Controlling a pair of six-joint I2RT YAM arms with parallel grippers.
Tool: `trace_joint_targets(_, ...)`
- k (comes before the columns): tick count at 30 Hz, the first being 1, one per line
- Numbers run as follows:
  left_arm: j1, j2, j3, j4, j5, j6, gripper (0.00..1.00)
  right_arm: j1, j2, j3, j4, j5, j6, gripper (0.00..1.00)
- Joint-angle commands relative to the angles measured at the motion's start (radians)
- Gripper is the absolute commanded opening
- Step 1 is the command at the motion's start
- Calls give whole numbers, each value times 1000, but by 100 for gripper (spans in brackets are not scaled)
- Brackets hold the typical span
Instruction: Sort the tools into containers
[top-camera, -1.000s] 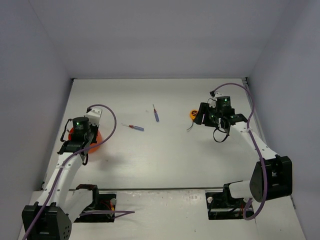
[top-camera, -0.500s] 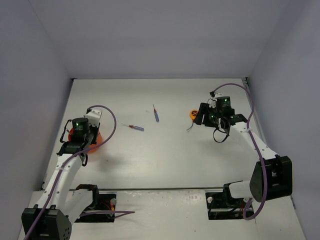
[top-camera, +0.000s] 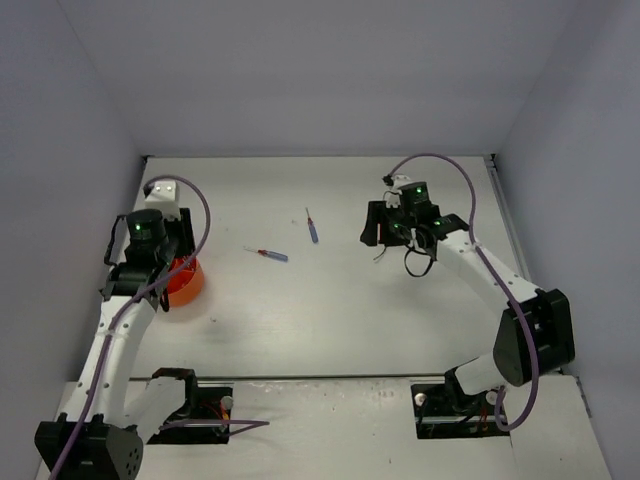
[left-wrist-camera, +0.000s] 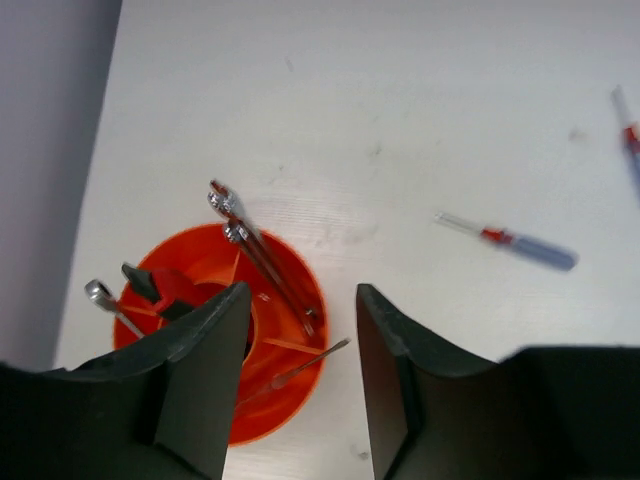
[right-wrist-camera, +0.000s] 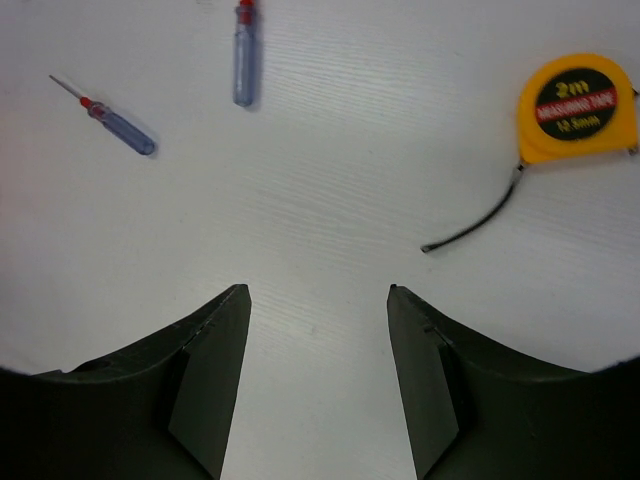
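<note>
Left wrist view: left end effector (left-wrist-camera: 302, 295) open, empty, above orange tub (left-wrist-camera: 285, 405) at the left of the desk (left-wrist-camera: 400, 100); wrenches (left-wrist-camera: 262, 255) and red-black tool (left-wrist-camera: 160, 287) lean inside. Right end effector (right-wrist-camera: 317, 292) open, empty, near tape measure (right-wrist-camera: 577, 108); two screwdrivers (right-wrist-camera: 118, 124) mid-desk.

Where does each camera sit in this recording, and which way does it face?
Top external: above and behind the bases, looking down at the table; the left arm and right arm show whole.
Left wrist: on the left arm, facing down onto the orange tub; the left gripper shows, jaws open.
Right wrist: on the right arm, facing down at the yellow tape measure; the right gripper shows, jaws open.
Shared: all three views show the blue-handled screwdriver lying on the table.
</note>
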Motion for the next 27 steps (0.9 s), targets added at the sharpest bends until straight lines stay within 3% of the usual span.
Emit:
trace_joint_targets(1,-4,144,240,-121,59,-180,52,70,136,199,32,60,-27,54)
trace_joint_targets(3,-5,191,314,-211,82,-185,59,86,231,269,28,98,-28,53)
trace_joint_targets(6,-7,184,359,-220,123,-234,67,115,363,382,18,125,-36,52)
trace_joint_targets(13,-9,123,370,-248,136,-312,70,181,625,662,-56,204,-70,48)
trace_joint_targets(27,-44,90,308,-269,182,-339,71,252,833,785,-61,317,-62,42)
